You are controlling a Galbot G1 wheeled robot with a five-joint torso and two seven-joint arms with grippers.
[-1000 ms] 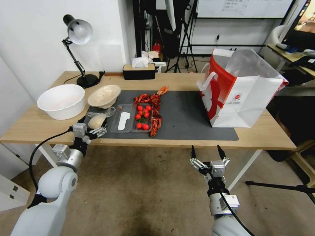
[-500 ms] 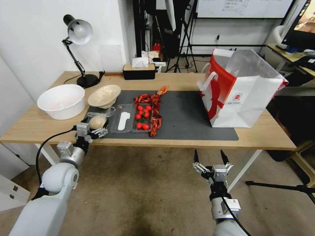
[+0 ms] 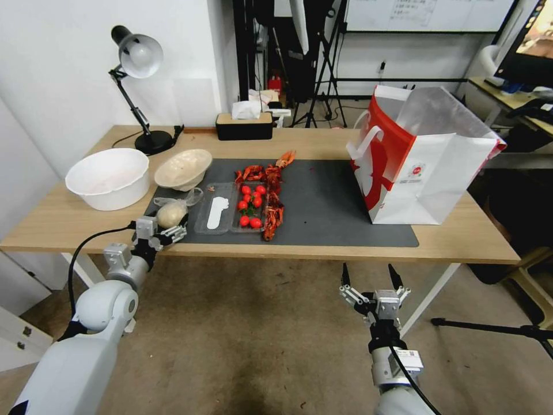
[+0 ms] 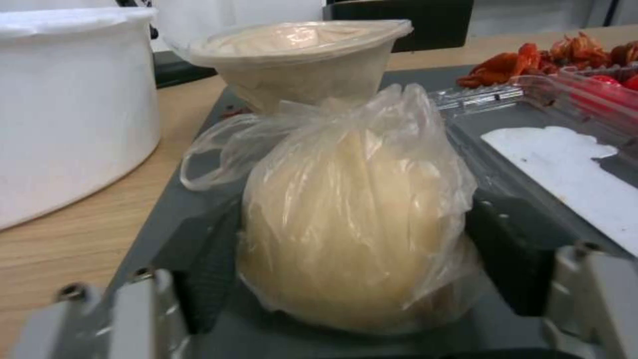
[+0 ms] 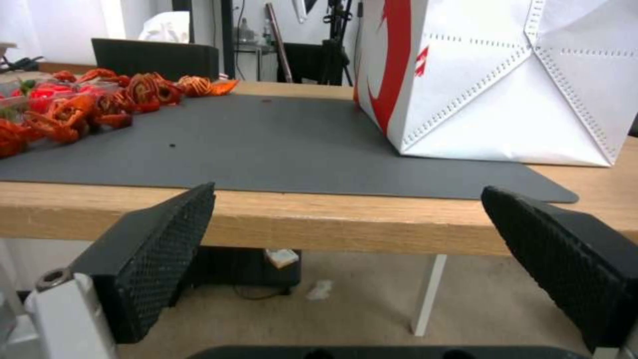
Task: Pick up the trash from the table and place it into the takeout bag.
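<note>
The clear bag with a beige lump (image 3: pixel 171 214) (image 4: pixel 352 209) lies on the dark grey mat (image 3: pixel 328 202) near the table's (image 3: pixel 472 237) front left. My left gripper (image 3: pixel 166 223) (image 4: pixel 356 239) is open, with one finger on each side of this bag, close against the plastic. Just behind the bag rests the cream shallow bowl (image 3: pixel 184 167) (image 4: pixel 299 55). The white-and-red takeout bag (image 3: pixel 426 167) (image 5: pixel 505 75) stands open at the mat's right end. Below the front edge of the table, my right gripper (image 3: pixel 371 275) (image 5: pixel 346 234) hangs open and holds nothing.
A clear plastic tray (image 3: pixel 222 216) with cherry tomatoes lies mid-mat, with red crayfish shells (image 3: pixel 272 193) beside and behind it. A large white bowl (image 3: pixel 108 177) (image 4: pixel 67 99) sits left of the mat. A desk lamp (image 3: pixel 138 57) and a black tissue box (image 3: pixel 243 125) stand at the back.
My left arm has shifted slightly right and forward, bringing the gripper closer around the clear bag. The right gripper has sunk a little below the table edge.
</note>
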